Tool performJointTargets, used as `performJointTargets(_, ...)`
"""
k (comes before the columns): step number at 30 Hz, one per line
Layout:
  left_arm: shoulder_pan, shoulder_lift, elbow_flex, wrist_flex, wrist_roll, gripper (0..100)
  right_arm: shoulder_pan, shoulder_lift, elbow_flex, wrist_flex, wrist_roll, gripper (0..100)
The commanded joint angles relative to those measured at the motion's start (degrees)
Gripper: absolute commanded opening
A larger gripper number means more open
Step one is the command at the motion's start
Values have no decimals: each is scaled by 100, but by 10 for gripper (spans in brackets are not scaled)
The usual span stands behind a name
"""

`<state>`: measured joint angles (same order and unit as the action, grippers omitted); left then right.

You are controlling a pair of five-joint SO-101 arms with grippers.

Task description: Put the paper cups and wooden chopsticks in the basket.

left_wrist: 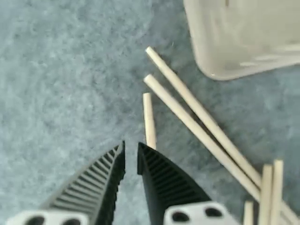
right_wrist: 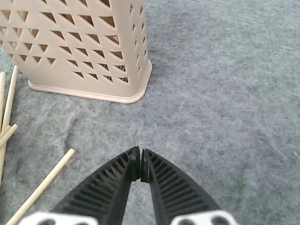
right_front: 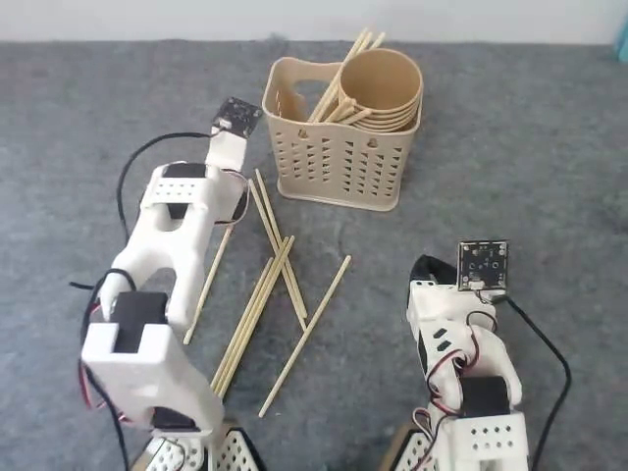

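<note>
The beige basket [right_front: 339, 162] stands at the back with stacked paper cups [right_front: 383, 83] and a few chopsticks [right_front: 343, 69] in it. Several wooden chopsticks [right_front: 260, 304] lie loose on the carpet in front of it. My left gripper [left_wrist: 131, 146] hovers low near the basket's front left corner [left_wrist: 234, 42], open by a narrow gap with nothing between the fingers. One chopstick end [left_wrist: 149, 117] lies just beside one finger. My right gripper [right_wrist: 140, 157] is shut and empty, low over bare carpet right of the sticks, facing the basket [right_wrist: 84, 47].
Grey carpet [right_front: 530, 147] covers the whole table. A single chopstick [right_front: 306, 334] lies diagonally between the two arms, its end also in the right wrist view [right_wrist: 42, 185]. The left arm's body [right_front: 172, 245] reaches over the left-hand sticks. Free room lies right of the basket.
</note>
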<state>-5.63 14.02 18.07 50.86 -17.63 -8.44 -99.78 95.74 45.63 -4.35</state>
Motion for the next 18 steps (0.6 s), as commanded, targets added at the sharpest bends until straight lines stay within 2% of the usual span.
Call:
performJointTargets(1,70,158,-497,255,-484,41,22,-198,88,13,70,23)
performJointTargets(4,70,448,-848,457,-888,48,22,-198,88,13,70,23)
performJointTargets(11,79,642,-1490,1187,-826,160,22,-198,88,22,70,23)
performJointTargets(18,88,888,-1411,1178,-835,163,22,-198,88,13,70,23)
